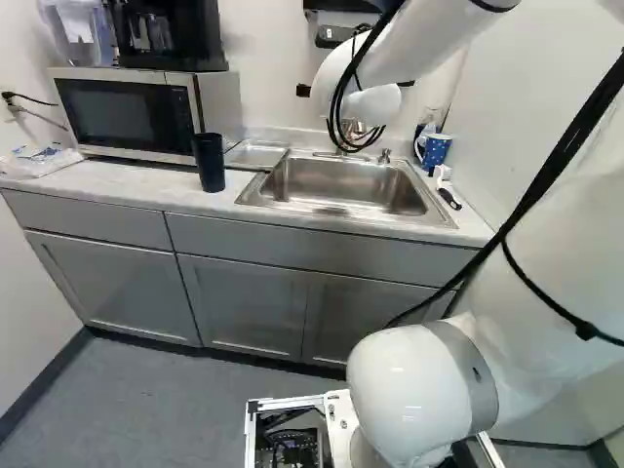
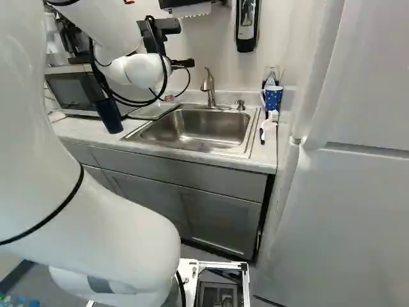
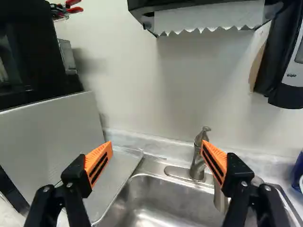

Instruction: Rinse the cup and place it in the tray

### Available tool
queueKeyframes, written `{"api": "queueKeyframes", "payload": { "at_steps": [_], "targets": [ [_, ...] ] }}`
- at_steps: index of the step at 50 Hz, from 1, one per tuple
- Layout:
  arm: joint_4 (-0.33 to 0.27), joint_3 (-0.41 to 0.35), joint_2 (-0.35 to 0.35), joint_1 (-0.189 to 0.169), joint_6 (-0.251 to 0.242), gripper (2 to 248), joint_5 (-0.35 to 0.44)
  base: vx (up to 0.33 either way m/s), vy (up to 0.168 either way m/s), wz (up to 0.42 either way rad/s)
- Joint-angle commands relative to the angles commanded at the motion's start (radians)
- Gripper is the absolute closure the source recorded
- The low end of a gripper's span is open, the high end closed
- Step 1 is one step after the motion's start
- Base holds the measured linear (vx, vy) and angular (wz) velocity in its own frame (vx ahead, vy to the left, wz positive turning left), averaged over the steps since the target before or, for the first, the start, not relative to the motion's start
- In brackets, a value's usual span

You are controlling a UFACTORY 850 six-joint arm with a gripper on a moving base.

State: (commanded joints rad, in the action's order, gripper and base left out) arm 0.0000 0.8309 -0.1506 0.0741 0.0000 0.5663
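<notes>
Gripper (image 3: 156,143) spread, nothing held; I'd lower it level, straddling the dark cup (image 1: 209,163) at the sink's (image 1: 336,185) nine o'clock, before closing gently.

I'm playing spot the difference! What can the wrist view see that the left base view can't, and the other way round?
Only the wrist view shows the white paper towel, the soap dispenser on the wall and the orange pads of the open gripper.

Only the left base view shows the dark cup, the brush and the grey cabinets.

Both show the sink, the tray, the faucet and the microwave, though the wrist view sees only part of the microwave.
</notes>
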Motion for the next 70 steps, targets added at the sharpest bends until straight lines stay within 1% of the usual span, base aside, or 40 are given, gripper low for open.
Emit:
{"api": "queueKeyframes", "payload": {
  "at_steps": [7, 20, 41, 54, 70],
  "targets": [
    [0.000, 0.019, 0.021, -0.001, 0.000, 3, 0.000, 0.000, 0.000, 0.000],
    [0.000, 0.082, 0.087, -0.006, 0.000, 3, 0.000, 0.000, 0.000, 0.000],
    [0.000, 0.213, 0.190, -0.011, 0.000, 3, -0.006, 0.000, 0.000, 0.000],
    [0.003, 0.279, 0.254, -0.020, 0.000, 3, -0.047, 0.000, 0.000, 0.000],
    [0.014, 0.356, 0.326, -0.033, 0.000, 3, -0.130, 0.000, 0.000, 0.000]
  ]
}}
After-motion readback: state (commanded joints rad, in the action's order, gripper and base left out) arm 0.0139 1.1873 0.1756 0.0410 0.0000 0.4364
